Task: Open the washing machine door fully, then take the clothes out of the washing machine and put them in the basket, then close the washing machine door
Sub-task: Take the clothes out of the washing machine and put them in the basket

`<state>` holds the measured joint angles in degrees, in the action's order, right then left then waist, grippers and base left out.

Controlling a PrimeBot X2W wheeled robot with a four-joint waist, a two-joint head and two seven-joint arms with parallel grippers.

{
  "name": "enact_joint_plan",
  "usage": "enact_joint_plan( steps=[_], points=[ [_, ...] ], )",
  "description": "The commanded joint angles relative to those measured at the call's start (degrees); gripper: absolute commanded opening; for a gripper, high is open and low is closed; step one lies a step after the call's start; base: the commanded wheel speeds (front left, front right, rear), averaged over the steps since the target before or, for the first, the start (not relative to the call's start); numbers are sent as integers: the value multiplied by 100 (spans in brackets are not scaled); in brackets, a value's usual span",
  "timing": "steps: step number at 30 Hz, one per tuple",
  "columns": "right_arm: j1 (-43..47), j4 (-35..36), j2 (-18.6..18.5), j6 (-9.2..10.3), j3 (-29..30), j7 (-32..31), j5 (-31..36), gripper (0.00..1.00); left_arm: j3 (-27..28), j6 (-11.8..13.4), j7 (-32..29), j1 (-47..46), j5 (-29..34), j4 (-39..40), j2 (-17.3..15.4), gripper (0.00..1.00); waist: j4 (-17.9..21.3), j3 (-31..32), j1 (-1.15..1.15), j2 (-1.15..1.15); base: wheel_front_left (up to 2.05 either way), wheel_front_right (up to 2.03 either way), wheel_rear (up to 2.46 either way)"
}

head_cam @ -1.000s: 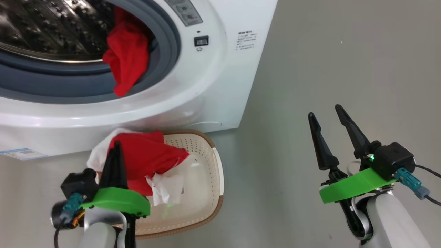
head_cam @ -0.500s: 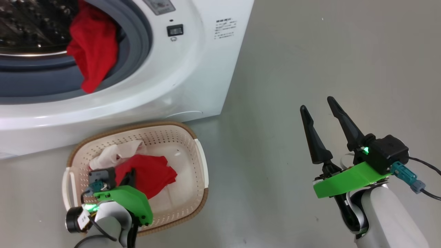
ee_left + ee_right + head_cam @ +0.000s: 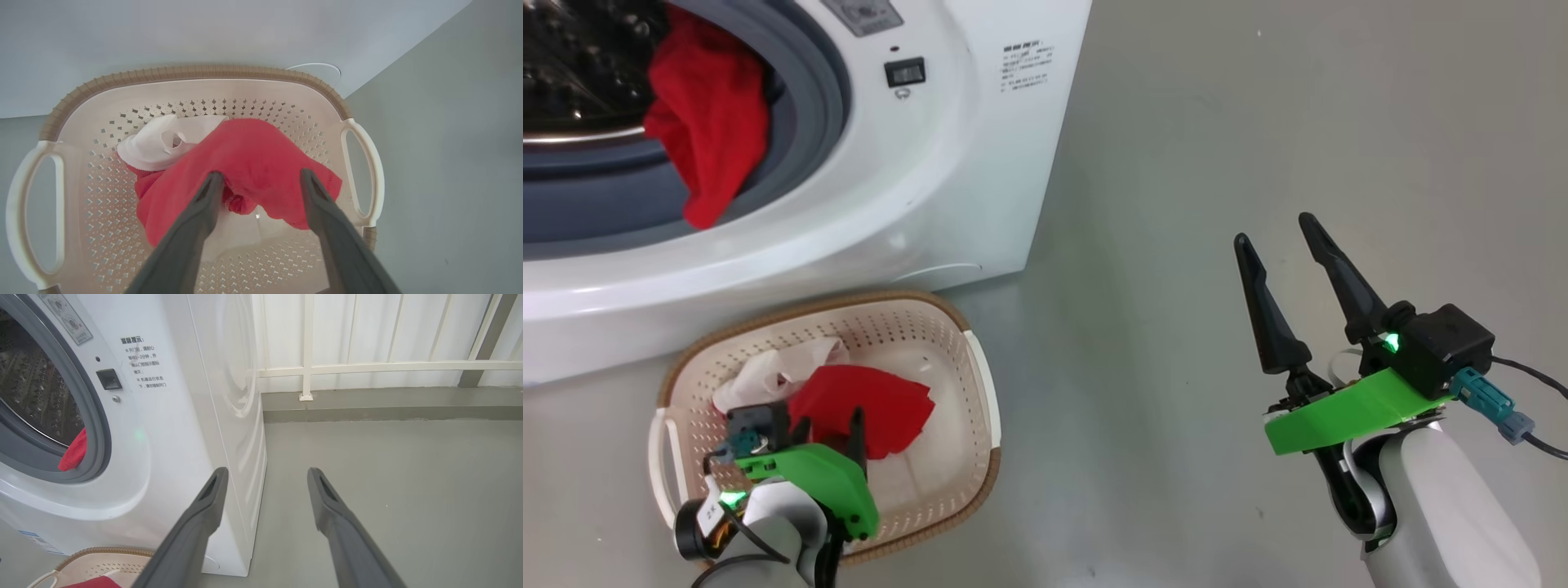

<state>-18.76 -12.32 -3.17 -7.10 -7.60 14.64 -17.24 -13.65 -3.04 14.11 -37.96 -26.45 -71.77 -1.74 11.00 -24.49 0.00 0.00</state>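
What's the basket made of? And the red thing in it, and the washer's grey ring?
The basket looks like smooth cream plastic: stiff walls, punched holes, woven-look brown rim. The red cloth looks like soft matte fabric; it folds and bunches. The grey ring is probably rubber: dull, seamless.

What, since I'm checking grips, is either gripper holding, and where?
Nothing: left gripper open over the clothes in the basket; right gripper open, empty.
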Motion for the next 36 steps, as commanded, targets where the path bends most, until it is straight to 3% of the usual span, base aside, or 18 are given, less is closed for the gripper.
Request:
enact_joint_plan(
  steps=[1, 10, 22, 36],
  points=[
    [41, 114, 27, -39, -60, 36, -14, 100, 140, -10, 82, 94, -55, 208, -115, 100, -46, 115, 0, 0, 0, 0, 0],
    [167, 81, 28, -39, -67, 36, -44, 100, 491, 350, 87, 781, 282, 1616, -141, 100, -232, 489, 0, 0, 0, 0, 0],
    [431, -3, 29, -39, -69, 36, -1, 100, 1051, 49, 88, 1644, 443, 3304, -117, 100, -445, 1089, 0, 0, 0, 0, 0],
    [704, -69, 29, -39, -14, 36, -47, 100, 1283, 172, 88, 2545, 622, 5059, -114, 100, -411, 1659, 0, 0, 0, 0, 0]
  ],
)
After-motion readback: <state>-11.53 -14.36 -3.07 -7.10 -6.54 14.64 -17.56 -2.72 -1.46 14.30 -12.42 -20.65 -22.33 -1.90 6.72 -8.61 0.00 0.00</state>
